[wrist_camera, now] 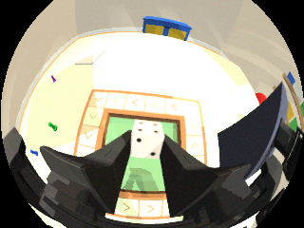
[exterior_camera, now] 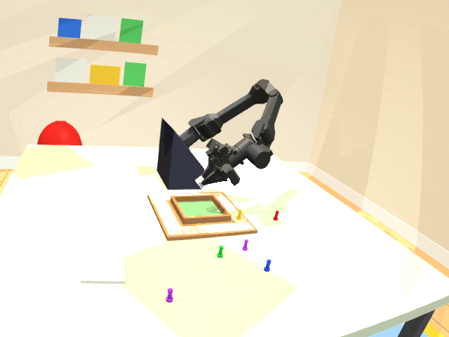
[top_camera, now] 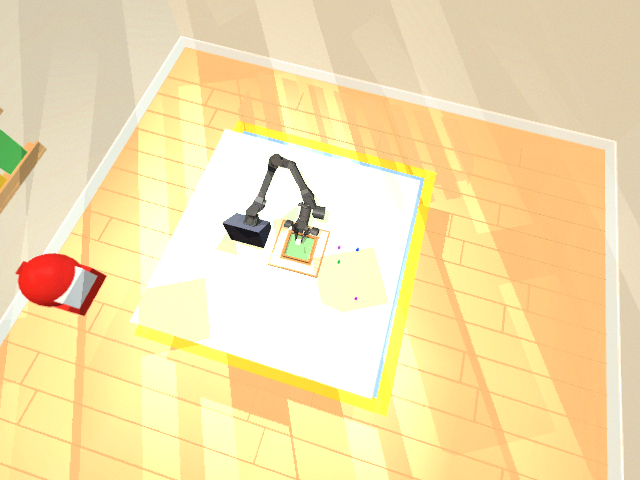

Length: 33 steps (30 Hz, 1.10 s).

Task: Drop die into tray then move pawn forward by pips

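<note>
End effector [exterior_camera: 207,180] clamped on the die [wrist_camera: 147,139], white, dark pips on the visible faces; held in the air between the two dark fingers. Tilted downward, tips pointing at the board.

Directly under the tips: the tray [exterior_camera: 186,217], wooden rim, green floor, with the arm's shadow on the green. Die hangs over the tray's near-arm edge, not touching it as far as I can see.

Around the tray: the board [exterior_camera: 170,232], a ring of pale squares with arrow marks.

On the board's ring, behind the tips and to one side: a yellow pawn [exterior_camera: 239,214], upright.

Off the board on the counter [exterior_camera: 72,225], further out: red pawn [exterior_camera: 276,215], purple pawn [exterior_camera: 245,244], green pawn [exterior_camera: 219,251], blue pawn [exterior_camera: 267,265], and a second purple pawn [exterior_camera: 169,295] well apart from the rest. All upright.

Behind the end effector: dark wedge-shaped base [exterior_camera: 175,161] of the arm.
</note>
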Motion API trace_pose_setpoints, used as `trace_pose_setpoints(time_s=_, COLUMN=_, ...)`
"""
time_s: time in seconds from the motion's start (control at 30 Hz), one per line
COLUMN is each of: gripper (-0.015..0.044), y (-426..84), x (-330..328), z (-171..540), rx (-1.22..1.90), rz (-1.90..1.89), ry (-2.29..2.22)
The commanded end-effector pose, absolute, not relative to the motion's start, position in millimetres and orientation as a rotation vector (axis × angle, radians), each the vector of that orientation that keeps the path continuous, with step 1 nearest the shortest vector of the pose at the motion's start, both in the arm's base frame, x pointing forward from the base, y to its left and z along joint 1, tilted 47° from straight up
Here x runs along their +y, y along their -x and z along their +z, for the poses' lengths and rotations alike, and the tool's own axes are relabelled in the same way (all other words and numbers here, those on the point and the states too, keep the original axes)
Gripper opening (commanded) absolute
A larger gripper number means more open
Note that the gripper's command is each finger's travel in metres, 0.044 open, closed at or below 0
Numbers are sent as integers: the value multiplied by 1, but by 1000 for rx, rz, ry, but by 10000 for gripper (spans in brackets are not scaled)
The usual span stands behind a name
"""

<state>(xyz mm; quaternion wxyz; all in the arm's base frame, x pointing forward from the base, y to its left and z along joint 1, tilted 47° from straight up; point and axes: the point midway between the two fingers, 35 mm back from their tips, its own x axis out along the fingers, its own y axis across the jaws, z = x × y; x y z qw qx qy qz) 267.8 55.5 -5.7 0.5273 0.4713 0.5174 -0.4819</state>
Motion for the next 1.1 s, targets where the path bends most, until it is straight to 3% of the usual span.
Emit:
trace_pose_setpoints(time_s=0.0, gripper=0, y=-270, x=55, z=3, rx=1228, rz=-1152, ry=-1127)
trace_pose_setpoints(time_s=0.73, gripper=0, y=-268, x=55, z=2, rx=1234, rz=-1151, ry=-1126)
trace_pose_setpoints(time_s=1.07, gripper=262, y=-269, x=49, z=8, rx=1232, rz=-1151, ry=-1126)
